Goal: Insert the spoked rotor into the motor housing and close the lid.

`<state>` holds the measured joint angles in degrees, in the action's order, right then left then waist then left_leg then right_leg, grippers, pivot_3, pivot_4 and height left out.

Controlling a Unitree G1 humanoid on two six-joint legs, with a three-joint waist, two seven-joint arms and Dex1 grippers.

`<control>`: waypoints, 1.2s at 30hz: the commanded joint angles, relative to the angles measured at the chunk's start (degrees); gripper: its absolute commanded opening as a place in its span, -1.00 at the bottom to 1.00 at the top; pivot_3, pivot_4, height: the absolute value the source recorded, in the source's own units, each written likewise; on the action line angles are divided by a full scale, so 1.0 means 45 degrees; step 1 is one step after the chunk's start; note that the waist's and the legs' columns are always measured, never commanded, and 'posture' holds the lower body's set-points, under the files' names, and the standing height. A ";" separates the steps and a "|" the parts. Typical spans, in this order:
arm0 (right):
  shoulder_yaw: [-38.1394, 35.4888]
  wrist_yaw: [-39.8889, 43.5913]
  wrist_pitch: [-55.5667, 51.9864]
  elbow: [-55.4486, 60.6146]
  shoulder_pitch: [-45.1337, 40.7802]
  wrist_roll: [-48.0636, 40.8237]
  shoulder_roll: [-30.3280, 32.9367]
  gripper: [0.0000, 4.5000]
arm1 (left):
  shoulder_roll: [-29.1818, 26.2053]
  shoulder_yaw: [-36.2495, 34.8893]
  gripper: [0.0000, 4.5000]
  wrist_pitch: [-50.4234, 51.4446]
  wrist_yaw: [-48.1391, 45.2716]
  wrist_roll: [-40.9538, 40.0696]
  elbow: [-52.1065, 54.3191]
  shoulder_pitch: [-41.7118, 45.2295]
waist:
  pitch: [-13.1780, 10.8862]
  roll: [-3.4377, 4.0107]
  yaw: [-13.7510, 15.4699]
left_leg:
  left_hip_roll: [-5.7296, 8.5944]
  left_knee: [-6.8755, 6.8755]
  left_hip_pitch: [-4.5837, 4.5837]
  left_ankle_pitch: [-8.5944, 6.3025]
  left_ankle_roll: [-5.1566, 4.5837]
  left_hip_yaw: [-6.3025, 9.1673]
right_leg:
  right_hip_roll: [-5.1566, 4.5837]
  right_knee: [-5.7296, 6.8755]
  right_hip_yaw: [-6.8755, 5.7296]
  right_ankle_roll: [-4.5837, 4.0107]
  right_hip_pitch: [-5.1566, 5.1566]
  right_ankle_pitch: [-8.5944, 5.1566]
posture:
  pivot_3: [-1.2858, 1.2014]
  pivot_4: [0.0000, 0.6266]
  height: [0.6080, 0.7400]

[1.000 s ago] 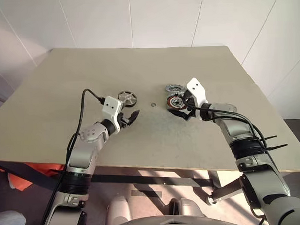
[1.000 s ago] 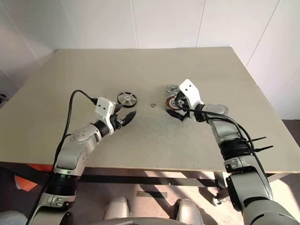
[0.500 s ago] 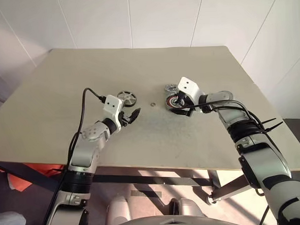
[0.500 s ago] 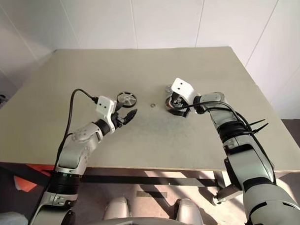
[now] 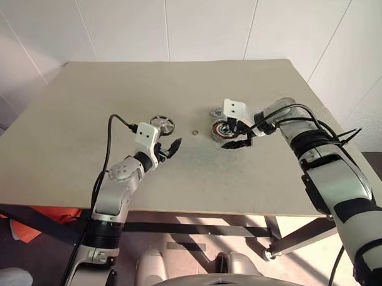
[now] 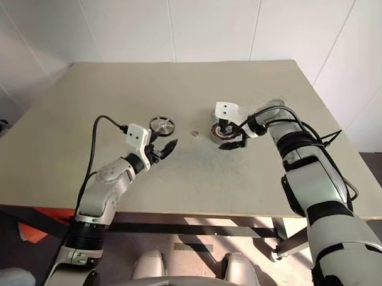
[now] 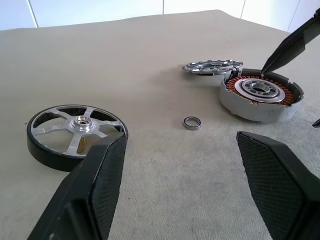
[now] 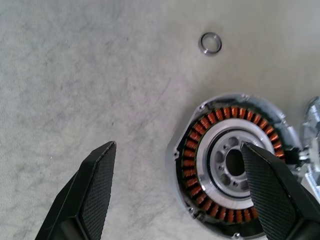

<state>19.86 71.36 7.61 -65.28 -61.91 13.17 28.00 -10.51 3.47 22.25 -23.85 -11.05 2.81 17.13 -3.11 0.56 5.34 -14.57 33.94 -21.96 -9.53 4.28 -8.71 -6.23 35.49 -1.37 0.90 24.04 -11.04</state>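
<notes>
The spoked rotor (image 7: 75, 131), a small flat wheel with a dark outer rim, silvery spokes and a shiny central hub, lies flat on the pale beige desk (image 5: 114, 89), roughly at its middle and a little toward the robot's left. Just beside it, on the side nearer the robot, hangs the left hand (image 5: 168, 149) with its two black fingers spread apart and nothing between them; from its wrist camera the wheel sits by one finger rather than between the pair, so I judge the hand must shift sideways toward the wheel before it can close on the rim. Being a flat disc, the wheel has no long axis to line up with; any grip across the rim would do. The left hand is plainly the nearer one. Off to the rotor's right, well apart from it, rests the motor housing (image 8: 235, 164), a round shallow silver-grey metal puck with a ring of copper-orange windings and a central bearing, open to the air. The right hand (image 6: 231, 139) hovers over it, pointing downward, fingers wide and empty, one finger above the housing's edge. Just behind the housing and close against it lies the lid (image 7: 211, 67), a flat grey metal disc with a notched edge. Between rotor and housing a small loose metal ring (image 7: 191, 122) sits alone on the desk. The rotor is not yet picked up, so insertion and closing remain to be done.
</notes>
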 commanded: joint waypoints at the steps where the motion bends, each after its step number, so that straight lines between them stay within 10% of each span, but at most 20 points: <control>1: 0.0074 0.0019 0.0274 -0.0607 -0.0795 0.0385 -0.0091 1.00 | 0.0104 0.0054 0.65 -0.0255 0.0166 0.0030 0.0614 -0.0014 | -0.0002 0.0003 -0.0008 | -0.0005 0.0019 -0.0010 -0.0004 -0.0006 0.0000 | 0.0001 0.0016 0.0000 -0.0001 0.0009 0.0000 | 0.03 -1.00 1.00; 36: 0.0248 -0.1783 0.0263 -0.2455 -0.1931 0.2468 -0.1011 1.00 | 0.0391 0.0299 0.65 -0.0061 0.0990 0.0169 0.1685 -0.1234 | -0.0010 0.0017 -0.0040 | -0.0021 0.0056 -0.0025 -0.0009 -0.0010 -0.0001 | 0.0005 0.0051 -0.0001 -0.0010 0.0034 0.0002 | 0.03 -1.00 1.00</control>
<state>21.06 63.76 8.70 -76.75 -68.66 24.01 22.81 -8.77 4.97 22.49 -19.62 -10.18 7.63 11.12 -3.16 0.64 5.16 -14.66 34.19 -22.07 -9.58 4.23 -8.71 -6.20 35.72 -1.37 0.86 24.19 -11.03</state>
